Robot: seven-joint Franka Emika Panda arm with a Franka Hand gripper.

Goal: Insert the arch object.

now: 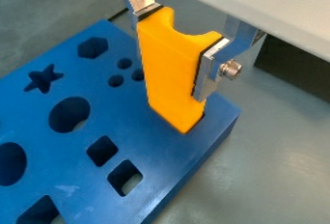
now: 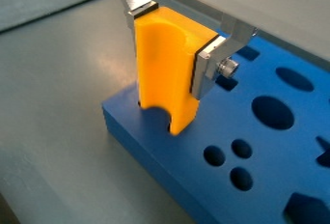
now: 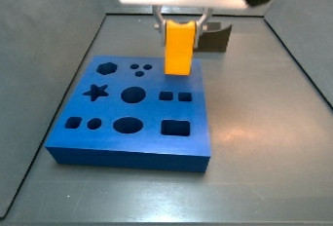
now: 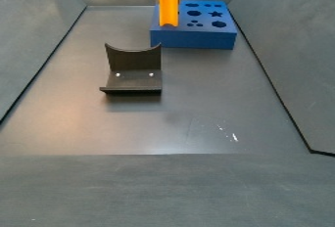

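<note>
My gripper [image 1: 177,40] is shut on an orange block [image 1: 171,73] with a rounded notch cut into one side, the arch object. It holds the block upright over the end of the blue board [image 1: 180,165], near a corner. The same grip shows in the other wrist picture, gripper [image 2: 173,37], block [image 2: 165,69], board [image 2: 139,136]. In a side view the block [image 3: 180,47] hangs over the board's far edge [image 3: 143,144]. I cannot tell whether its lower end touches the board. No dark olive-grey block shows.
The board has star, round, square and hexagon holes. The dark fixture [image 4: 131,69] with a curved top edge stands on the grey floor away from the board [image 4: 197,39]; it also shows behind the board in a side view [image 3: 215,37]. Grey walls enclose the floor.
</note>
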